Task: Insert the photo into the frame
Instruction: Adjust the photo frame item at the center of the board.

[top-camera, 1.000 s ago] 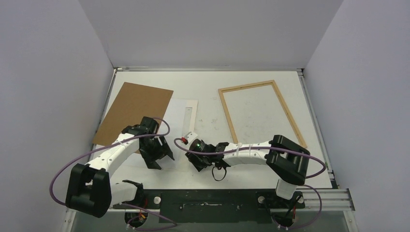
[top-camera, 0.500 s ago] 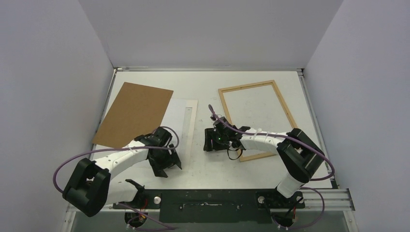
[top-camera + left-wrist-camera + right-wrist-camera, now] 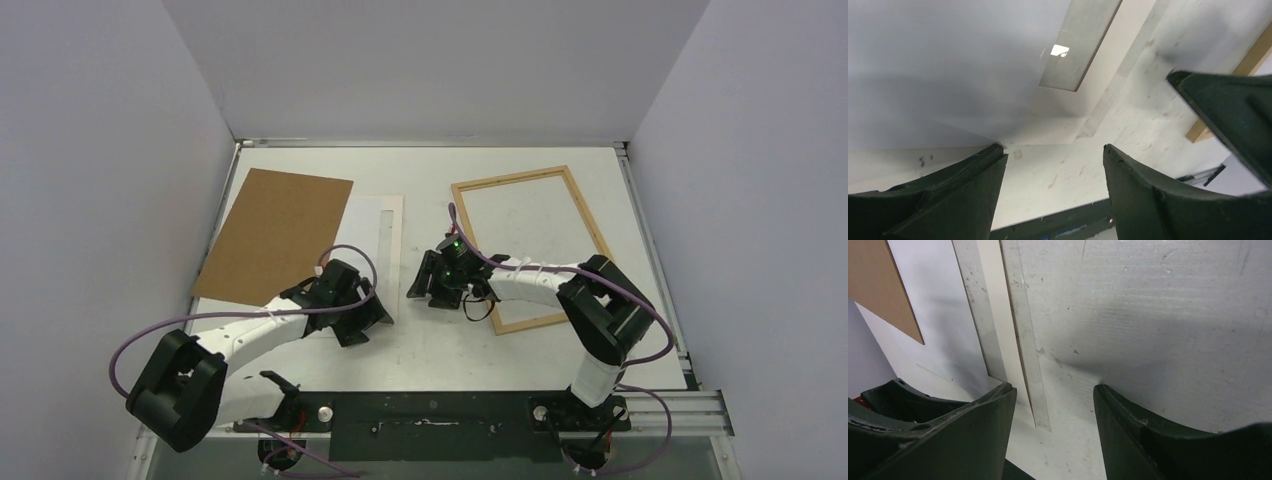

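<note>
The photo [image 3: 366, 222] lies white side up at centre left, its left part under a brown board [image 3: 278, 234]. A cream strip [image 3: 394, 245] runs along its right edge. The light wood frame [image 3: 470, 235] lies flat to the right with bare table inside it. My left gripper [image 3: 366, 316] is open at the photo's near corner. In the left wrist view the photo [image 3: 943, 65] fills the upper left, one fingertip [image 3: 996, 152] at its corner. My right gripper [image 3: 430, 286] is open and holds nothing, between photo and frame. In the right wrist view its jaws straddle the cream strip [image 3: 993, 320].
A clear narrow strip [image 3: 1025, 345] lies beside the cream one, seen too as the clear strip [image 3: 1080, 45] in the left wrist view. The brown board [image 3: 890, 287] reaches the table's left edge. White walls stand left, right and behind. A black rail [image 3: 430, 425] runs along the front.
My right arm swung from the front centre up to the frame's left side, and its jaws opened wider. My left gripper slid right toward the photo's near corner. Board and photo shifted slightly left.
</note>
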